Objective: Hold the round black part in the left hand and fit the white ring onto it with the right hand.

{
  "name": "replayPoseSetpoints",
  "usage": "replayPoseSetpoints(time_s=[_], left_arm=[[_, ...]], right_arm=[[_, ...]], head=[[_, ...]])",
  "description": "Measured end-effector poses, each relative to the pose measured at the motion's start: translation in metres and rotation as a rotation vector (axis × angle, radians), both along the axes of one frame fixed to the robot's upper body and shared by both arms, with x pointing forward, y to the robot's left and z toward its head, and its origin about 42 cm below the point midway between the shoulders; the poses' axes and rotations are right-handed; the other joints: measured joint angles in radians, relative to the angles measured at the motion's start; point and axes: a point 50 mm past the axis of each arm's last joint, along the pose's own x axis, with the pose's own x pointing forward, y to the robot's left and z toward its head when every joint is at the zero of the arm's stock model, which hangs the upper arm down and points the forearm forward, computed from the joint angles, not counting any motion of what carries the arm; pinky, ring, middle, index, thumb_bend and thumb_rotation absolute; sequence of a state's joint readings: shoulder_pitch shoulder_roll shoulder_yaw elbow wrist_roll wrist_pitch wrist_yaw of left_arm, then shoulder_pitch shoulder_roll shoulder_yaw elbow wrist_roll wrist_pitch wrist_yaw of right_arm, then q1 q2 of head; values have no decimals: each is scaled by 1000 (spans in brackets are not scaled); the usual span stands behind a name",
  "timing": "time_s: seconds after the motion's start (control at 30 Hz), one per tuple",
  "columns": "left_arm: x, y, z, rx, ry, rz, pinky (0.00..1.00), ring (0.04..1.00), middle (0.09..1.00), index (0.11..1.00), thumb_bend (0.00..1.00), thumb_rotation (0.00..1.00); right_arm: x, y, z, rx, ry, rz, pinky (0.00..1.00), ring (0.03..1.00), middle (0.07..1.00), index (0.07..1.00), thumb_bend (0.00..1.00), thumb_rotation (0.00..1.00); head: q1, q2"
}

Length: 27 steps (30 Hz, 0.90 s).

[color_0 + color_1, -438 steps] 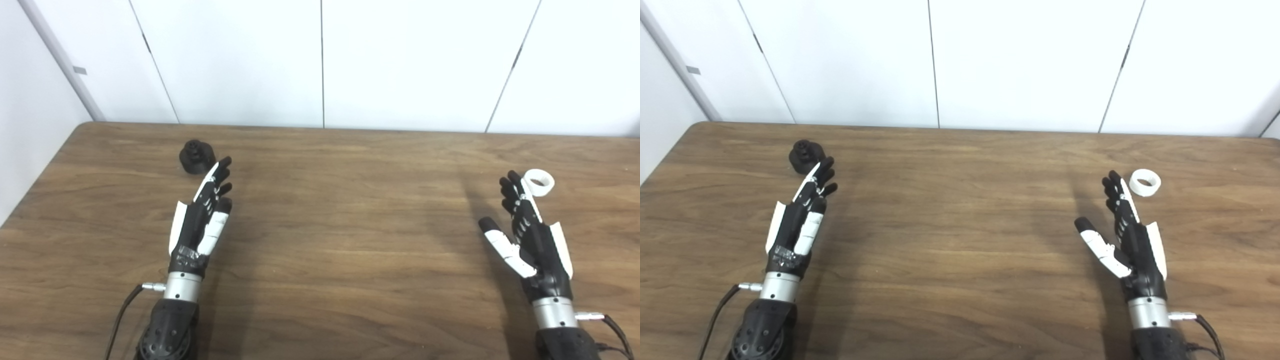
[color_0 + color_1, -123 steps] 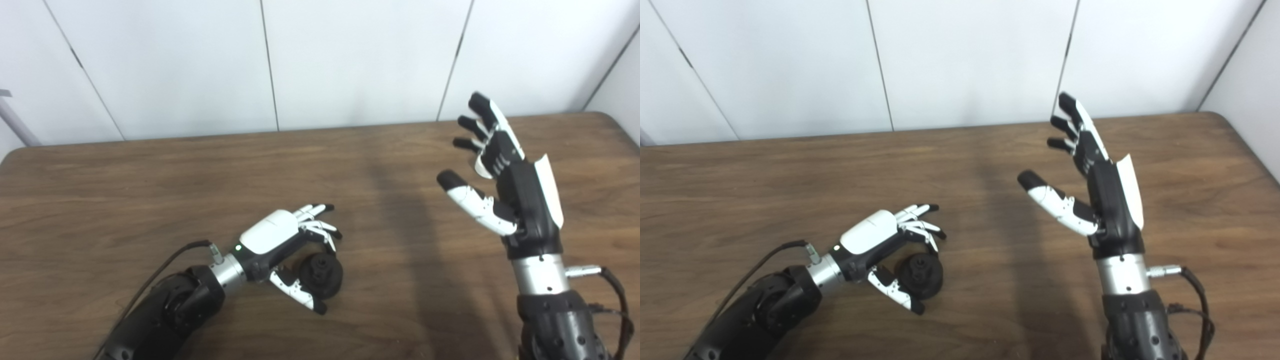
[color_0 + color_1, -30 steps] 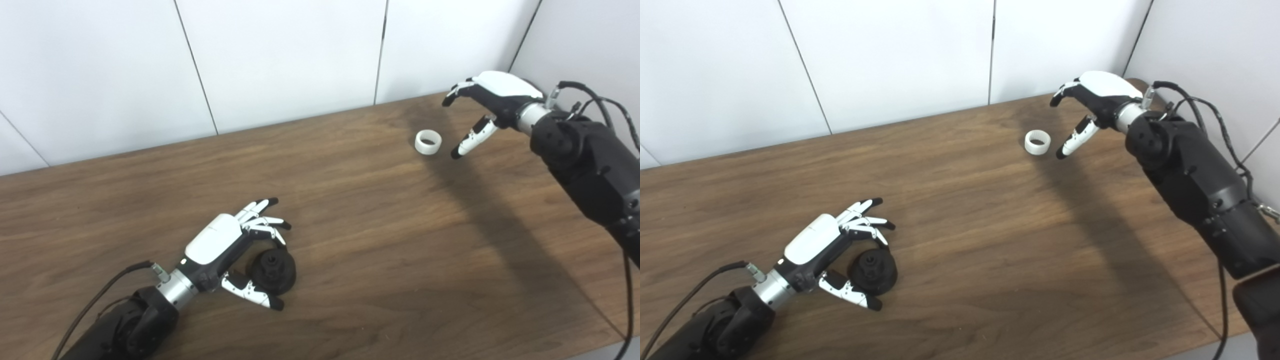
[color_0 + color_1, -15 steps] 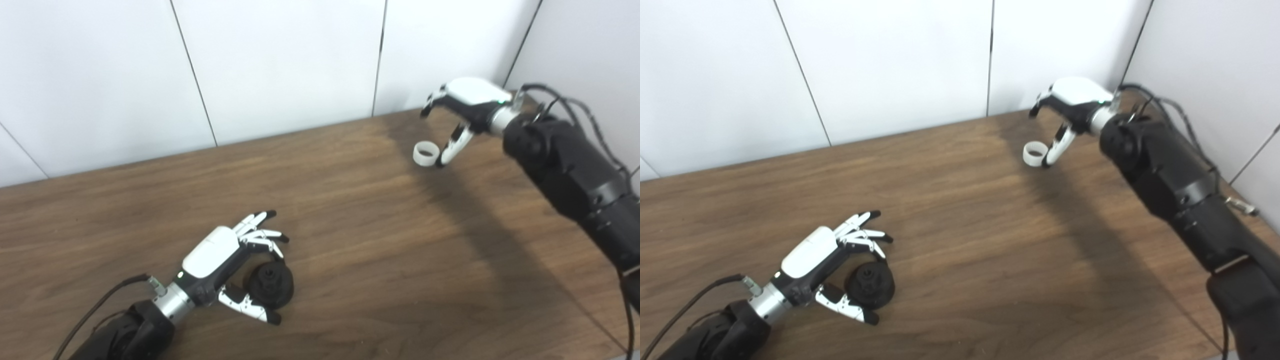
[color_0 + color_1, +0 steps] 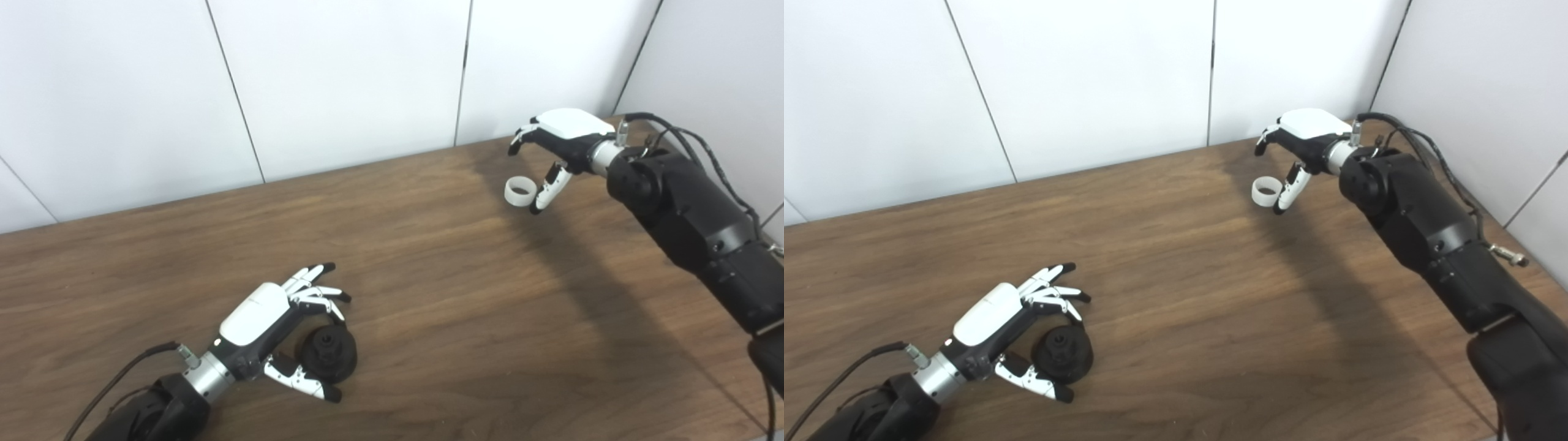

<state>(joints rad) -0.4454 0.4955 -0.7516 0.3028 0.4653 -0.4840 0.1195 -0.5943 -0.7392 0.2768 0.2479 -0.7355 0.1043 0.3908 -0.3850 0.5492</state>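
The round black part (image 5: 327, 361) rests on the wooden table (image 5: 429, 294) near its front left. My left hand (image 5: 269, 318) is wrapped around it, fingers curled over its back and thumb along its front. The white ring (image 5: 519, 191) lies flat on the table at the back right. My right hand (image 5: 560, 138) hovers palm-down over it and is open. Its fingers arch above and behind the ring, while the thumb hangs down against the ring's right side. In the right eye view the ring (image 5: 1266, 191) sits just left of that thumb.
White wall panels (image 5: 343, 79) stand along the table's back edge, and a side wall (image 5: 716, 73) closes in the right corner behind my right arm. Bare wood lies between the two hands.
My right hand has moved left and down over the white ring, and its thumb now sits against the ring. The left hand and black part hold still. The camera has shifted slightly.
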Motion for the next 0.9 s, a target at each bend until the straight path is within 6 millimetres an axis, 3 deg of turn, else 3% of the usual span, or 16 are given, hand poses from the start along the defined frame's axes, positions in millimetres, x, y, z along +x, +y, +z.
replayPoseSetpoints(time_s=[0.33, 0.9], left_arm=[[-2, 3, 1, 5, -1, -3, 1000, 1000, 809, 481, 524, 62], [-4, 5, 1, 2, 4, -3, 1000, 1000, 809, 481, 524, 63]], right_arm=[[3, 0, -7, -67, 17, 2, 1000, 1000, 951, 762, 974, 282], [3, 0, -11, -125, 25, 2, 1000, 1000, 978, 750, 1000, 257]], head=[[-9, -11], [-18, -20]])
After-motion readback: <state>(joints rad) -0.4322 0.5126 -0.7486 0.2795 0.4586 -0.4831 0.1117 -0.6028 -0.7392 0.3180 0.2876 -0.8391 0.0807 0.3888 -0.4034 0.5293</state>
